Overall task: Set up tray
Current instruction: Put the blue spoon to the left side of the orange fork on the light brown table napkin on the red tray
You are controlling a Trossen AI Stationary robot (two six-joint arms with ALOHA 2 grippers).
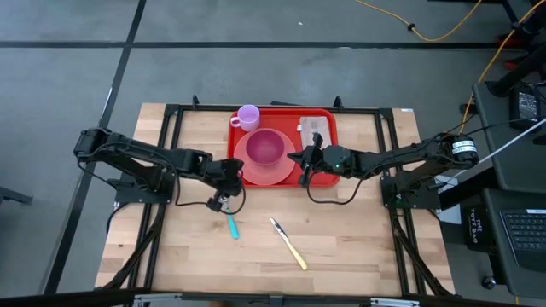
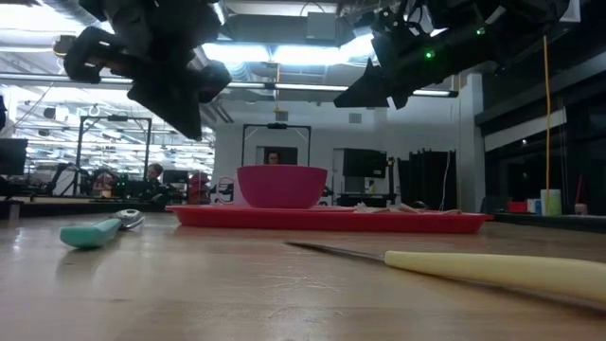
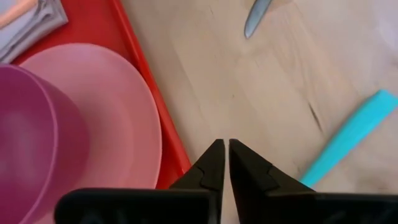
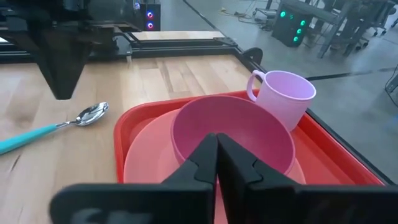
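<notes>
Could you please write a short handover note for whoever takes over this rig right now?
Left gripper: shut, empty, above the table beside the tray's front left corner.
Right gripper: shut, empty, over the tray's right part.
Tray: holds the pink plate with the bowl on it, the mug at its back left corner, a folded napkin.
Left to do, apparently: the teal-handled spoon and yellow-handled knife lie on the table in front of the tray.

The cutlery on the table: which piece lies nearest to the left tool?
The teal-handled spoon, just beside the left tool. The yellow-handled knife lies farther toward the table's middle.
</notes>
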